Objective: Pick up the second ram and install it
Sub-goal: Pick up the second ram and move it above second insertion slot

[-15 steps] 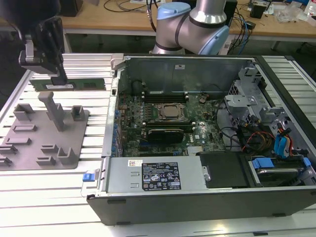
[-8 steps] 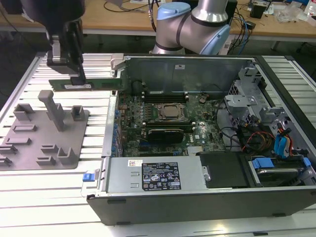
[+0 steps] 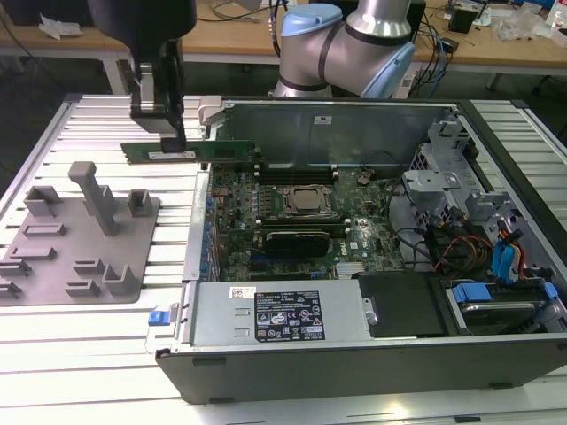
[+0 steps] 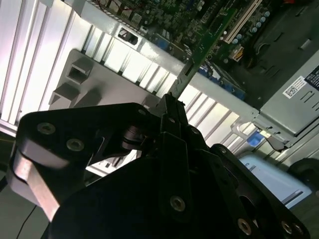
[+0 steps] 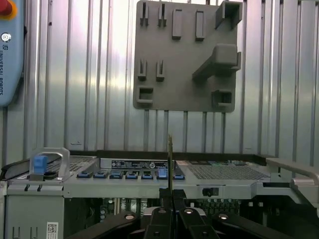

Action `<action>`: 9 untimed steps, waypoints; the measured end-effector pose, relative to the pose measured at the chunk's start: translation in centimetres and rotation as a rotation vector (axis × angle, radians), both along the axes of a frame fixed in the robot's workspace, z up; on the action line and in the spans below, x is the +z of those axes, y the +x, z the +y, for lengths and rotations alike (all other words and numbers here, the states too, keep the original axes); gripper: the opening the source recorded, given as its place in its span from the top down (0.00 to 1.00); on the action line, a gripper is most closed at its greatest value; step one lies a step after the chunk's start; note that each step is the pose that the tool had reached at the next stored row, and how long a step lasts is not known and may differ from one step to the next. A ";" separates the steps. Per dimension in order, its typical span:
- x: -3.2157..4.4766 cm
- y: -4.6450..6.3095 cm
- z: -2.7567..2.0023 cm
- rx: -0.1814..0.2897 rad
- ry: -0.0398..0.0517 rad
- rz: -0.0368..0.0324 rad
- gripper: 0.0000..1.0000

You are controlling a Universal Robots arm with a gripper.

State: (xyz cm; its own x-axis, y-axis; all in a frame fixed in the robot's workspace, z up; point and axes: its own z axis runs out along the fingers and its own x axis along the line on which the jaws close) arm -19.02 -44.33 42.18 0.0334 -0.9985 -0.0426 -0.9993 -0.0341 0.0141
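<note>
One grey tray [image 3: 80,257] lies near the left edge of the slatted table [image 3: 89,354] in the exterior view. Just right of it, the gripper [image 3: 170,135] clamps the second ram [image 3: 221,150], which is held level in the air across the left wall of the open computer case [image 3: 354,350]. Farther right, the processor [image 3: 307,202] sits inside the case.
</note>
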 end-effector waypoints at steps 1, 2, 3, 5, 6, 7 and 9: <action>0.00 0.4 0.00 0.000 0.0001 0.0000 0.91; 0.00 0.6 0.00 0.000 0.0000 0.0000 0.91; 0.00 0.9 0.00 0.000 0.0000 0.0000 0.91; 0.00 1.6 0.00 0.000 0.0000 0.0000 0.91; 0.00 2.0 0.00 0.001 0.0000 0.0000 0.91; 0.00 2.6 0.00 0.001 0.0001 0.0000 0.91; 0.00 3.5 0.00 0.001 0.0001 0.0000 0.91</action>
State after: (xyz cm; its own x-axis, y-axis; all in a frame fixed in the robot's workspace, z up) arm -15.57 -44.33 42.17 0.0341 -0.9985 -0.0427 -0.9993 -0.0347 0.0141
